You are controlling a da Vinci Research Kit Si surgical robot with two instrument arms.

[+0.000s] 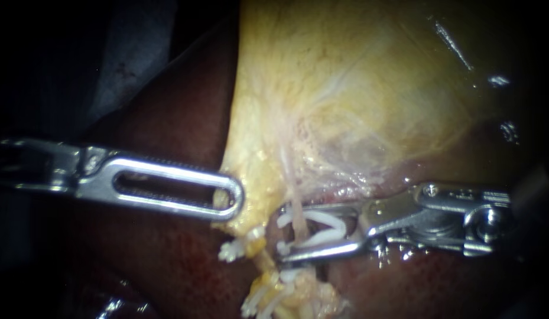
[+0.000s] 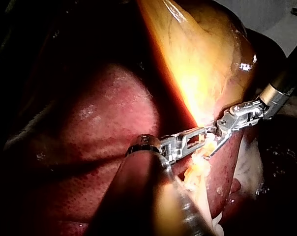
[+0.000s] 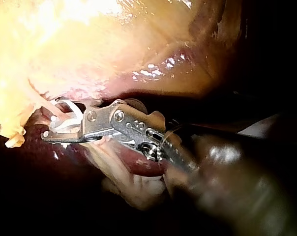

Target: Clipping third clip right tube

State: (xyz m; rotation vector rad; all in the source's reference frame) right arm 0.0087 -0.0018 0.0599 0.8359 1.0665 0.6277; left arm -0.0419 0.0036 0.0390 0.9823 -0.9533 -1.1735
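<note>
A thin pale tube (image 1: 296,214) runs down from the yellow gallbladder (image 1: 357,88). My right instrument (image 1: 284,233) comes in from the right. Its jaws stand apart, one on each side of this tube, and hold a white clip (image 1: 324,237) whose two arms straddle it. In the right wrist view the same clip (image 3: 65,123) sits in the jaws (image 3: 52,125) under the gallbladder. My left instrument (image 1: 233,201) has a slotted jaw and is shut on the gallbladder's lower edge, also seen in the left wrist view (image 2: 197,137).
Dark red liver (image 1: 168,118) lies behind and below both instruments. White clips (image 1: 230,251) sit on yellow tissue just below the jaws, with more lower down (image 1: 262,298). The right instrument's shaft (image 2: 281,88) crosses beside the gallbladder.
</note>
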